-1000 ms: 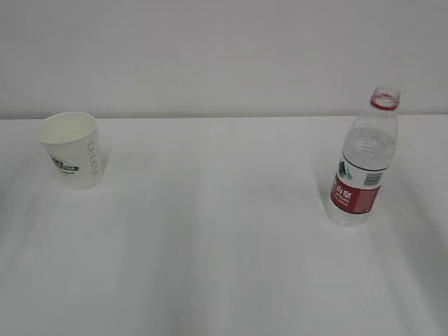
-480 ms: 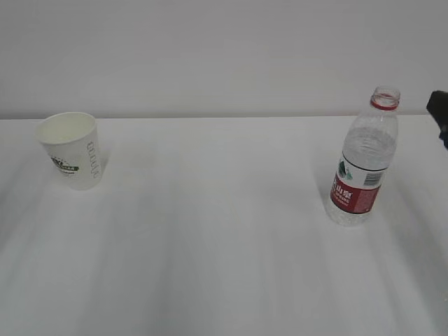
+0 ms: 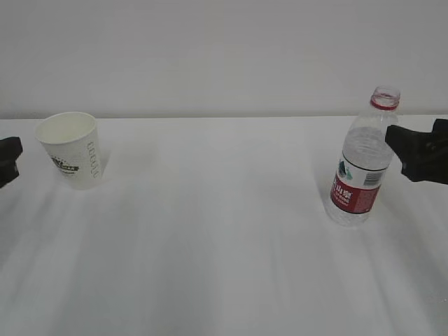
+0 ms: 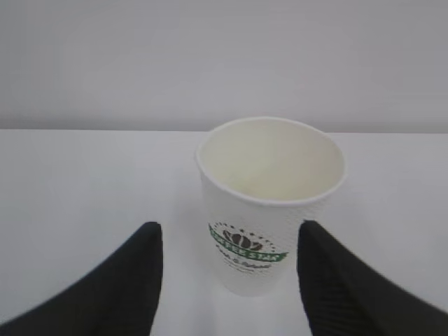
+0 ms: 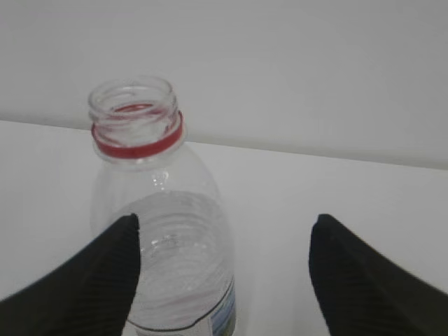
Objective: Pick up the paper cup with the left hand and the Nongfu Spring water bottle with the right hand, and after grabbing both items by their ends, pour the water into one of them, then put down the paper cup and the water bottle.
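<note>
Both tools spread wide, gripping nothing. Left tool (image 4: 227, 280) lined up on paper cup (image 3: 71, 150), counter (image 3: 224, 231) left side. Right tool (image 5: 224, 280) beside the uncapped Nongfu Spring water bottle (image 3: 364, 161), upright on the right, off-centre: likely needs realigning before the grab.

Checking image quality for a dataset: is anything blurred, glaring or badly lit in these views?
Exterior view: even, soft light, faint shadows beside the paper cup and the Nongfu Spring water bottle; no glare. Left wrist view: cup fairly sharp, left hand fingers soft-edged. Right wrist view: bottle neck slightly soft, right hand fingers blurred.
</note>
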